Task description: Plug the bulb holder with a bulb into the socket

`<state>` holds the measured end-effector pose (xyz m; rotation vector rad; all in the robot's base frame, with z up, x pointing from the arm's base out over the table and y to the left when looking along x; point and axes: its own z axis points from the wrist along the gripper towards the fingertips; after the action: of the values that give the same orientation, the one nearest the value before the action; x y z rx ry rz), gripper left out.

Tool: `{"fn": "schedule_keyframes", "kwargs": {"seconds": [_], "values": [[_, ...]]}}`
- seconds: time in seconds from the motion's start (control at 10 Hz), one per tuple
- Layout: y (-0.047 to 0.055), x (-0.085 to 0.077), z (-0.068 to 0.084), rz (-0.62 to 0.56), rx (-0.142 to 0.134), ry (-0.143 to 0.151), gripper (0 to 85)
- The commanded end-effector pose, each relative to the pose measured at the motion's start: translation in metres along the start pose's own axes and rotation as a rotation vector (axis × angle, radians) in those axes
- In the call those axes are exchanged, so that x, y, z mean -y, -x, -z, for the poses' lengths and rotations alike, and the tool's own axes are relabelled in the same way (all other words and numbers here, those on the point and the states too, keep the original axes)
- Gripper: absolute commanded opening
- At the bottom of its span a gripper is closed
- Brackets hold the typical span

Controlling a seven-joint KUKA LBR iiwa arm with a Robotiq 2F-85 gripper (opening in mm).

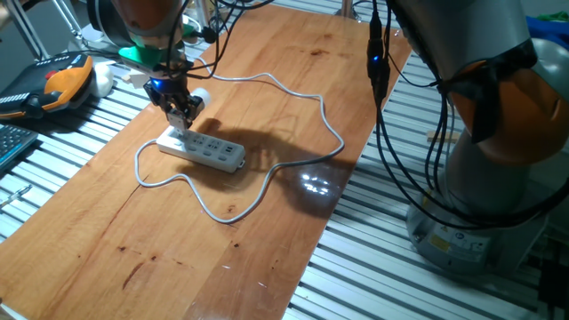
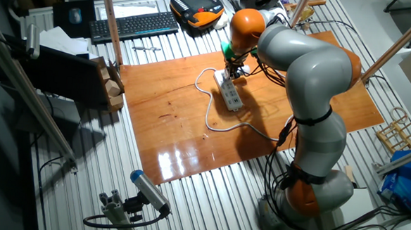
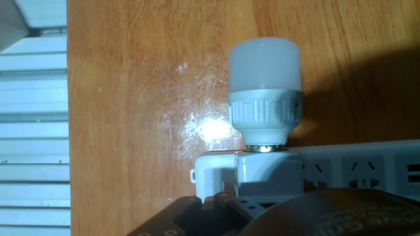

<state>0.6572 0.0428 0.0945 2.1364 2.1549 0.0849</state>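
Gripper [image 1: 182, 120] down over the far end of the socket [image 1: 203, 149], closed on the bulb holder [image 3: 268, 173] — bulb [image 3: 264, 63] jutting sideways off the socket over the wooden table [image 1: 267, 89].

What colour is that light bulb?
The bulb is milky white, on a pale grey ribbed base; the hand view shows it best.

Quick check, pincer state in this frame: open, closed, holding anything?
Pincer: shut on the bulb holder, which sits at the end of the socket; the bulb sticks out sideways.
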Motion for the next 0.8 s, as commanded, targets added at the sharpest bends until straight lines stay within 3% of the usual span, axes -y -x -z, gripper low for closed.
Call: {"fn": "schedule_keyframes", "kwargs": {"seconds": [0.0,0.7], "values": [[0.0,0.0003,-0.0004,0.0,0.0,-0.001,0.0],[-0.0011,0.0008,-0.0012,0.006,0.015,0.01,0.0]]}}
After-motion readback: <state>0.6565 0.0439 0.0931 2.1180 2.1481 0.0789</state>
